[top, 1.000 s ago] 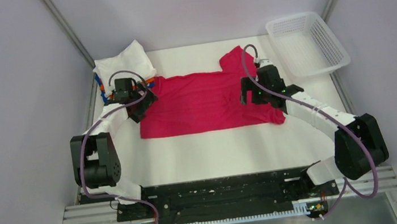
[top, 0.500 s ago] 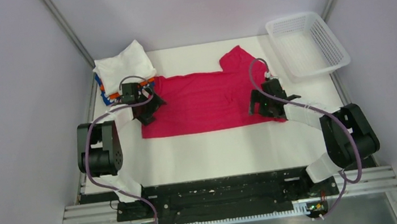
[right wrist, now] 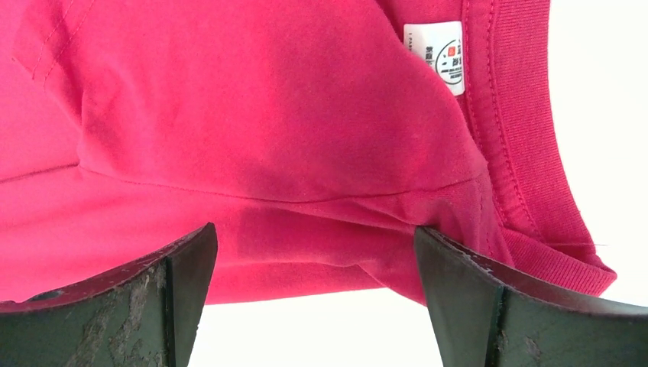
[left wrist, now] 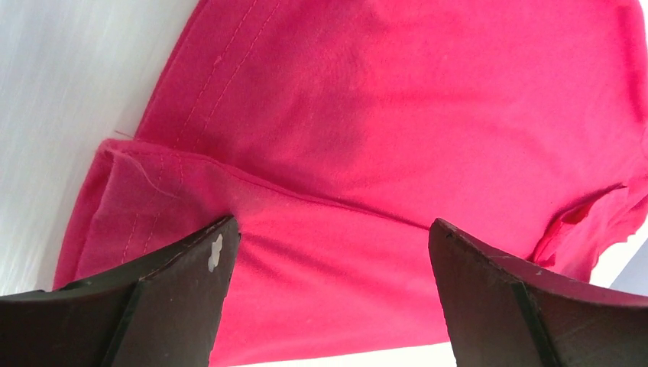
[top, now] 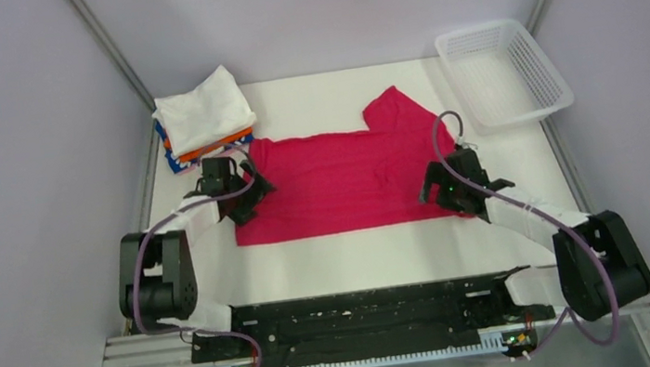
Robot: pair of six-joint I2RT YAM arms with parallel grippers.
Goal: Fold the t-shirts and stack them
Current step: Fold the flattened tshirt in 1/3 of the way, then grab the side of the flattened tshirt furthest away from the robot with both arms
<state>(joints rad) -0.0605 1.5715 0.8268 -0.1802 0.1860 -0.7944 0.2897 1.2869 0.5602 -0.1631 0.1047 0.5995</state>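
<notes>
The crimson-pink t-shirt [top: 340,180] lies spread across the middle of the table, partly folded lengthwise, one sleeve pointing to the back. My left gripper [top: 244,203] is open over the shirt's left end; in the left wrist view the cloth [left wrist: 367,138] fills the gap between the spread fingers. My right gripper [top: 442,190] is open over the shirt's right end by the collar; the right wrist view shows the shirt [right wrist: 252,130] and its white neck tag [right wrist: 435,53]. A stack of folded shirts [top: 201,116], white on top, sits at the back left.
A white plastic mesh basket [top: 502,71] stands at the back right corner. Bare white table [top: 358,254] lies between the shirt and the arm bases. Grey walls close in on both sides.
Both grippers have moved toward the near side along the shirt's ends. The shirt has shifted slightly nearer and a crease still shows near its right end.
</notes>
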